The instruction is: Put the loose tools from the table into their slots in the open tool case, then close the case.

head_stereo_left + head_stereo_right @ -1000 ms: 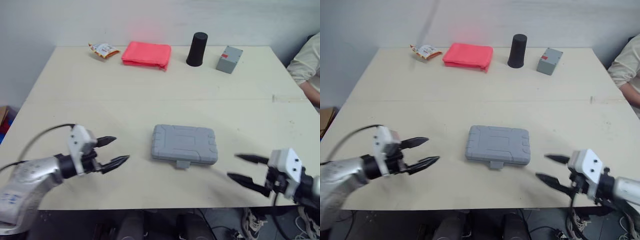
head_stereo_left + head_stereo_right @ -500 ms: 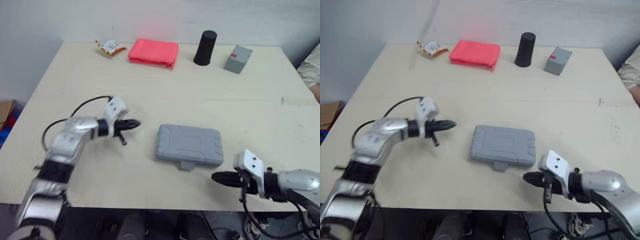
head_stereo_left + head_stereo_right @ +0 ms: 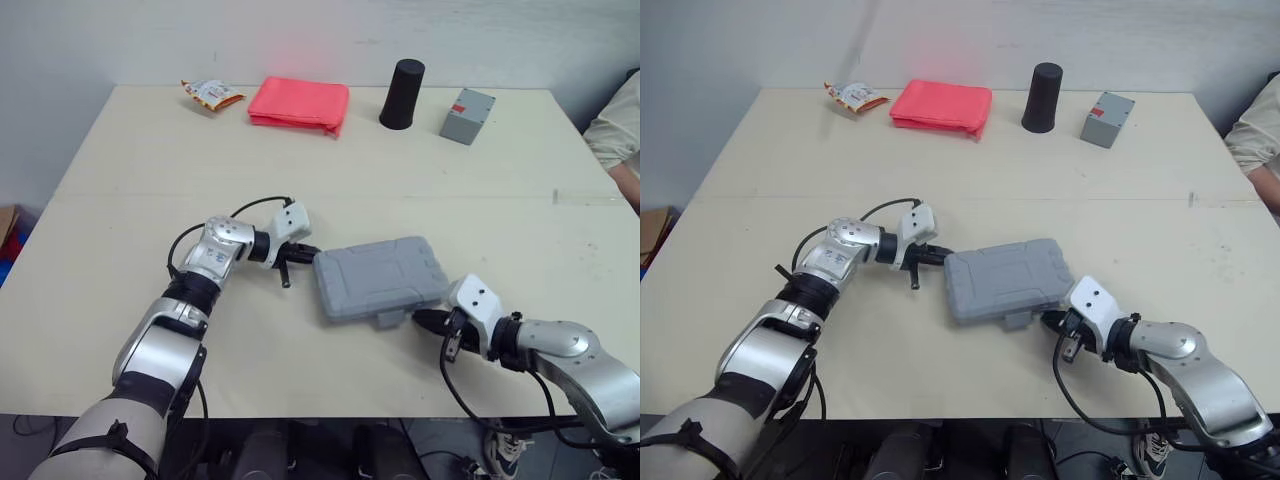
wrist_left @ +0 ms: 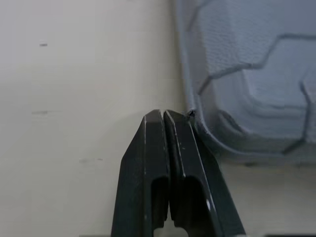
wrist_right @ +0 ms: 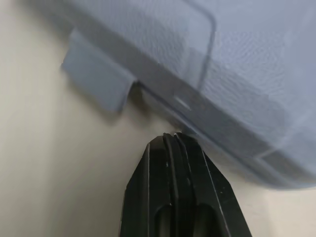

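Note:
The grey tool case [image 3: 380, 280] lies closed on the table, slightly skewed, with its latch tab [image 3: 388, 319] facing the front edge. My left gripper [image 3: 308, 255] is shut, and its tip touches the case's left end, seen close up in the left wrist view [image 4: 163, 114]. My right gripper [image 3: 420, 318] is also shut. Its tip rests against the case's front edge just right of the latch tab [image 5: 96, 81]. Neither gripper holds anything. I see no loose tools on the table.
Along the table's far edge lie a snack packet [image 3: 208, 94], a folded red cloth [image 3: 298, 103], a black cup [image 3: 402, 95] and a small grey box [image 3: 467, 115]. A person's sleeve [image 3: 615, 125] shows at the right border.
Both grippers went from open to shut and moved inward to touch the case, the left at its left end and the right at its front edge. The case has turned slightly.

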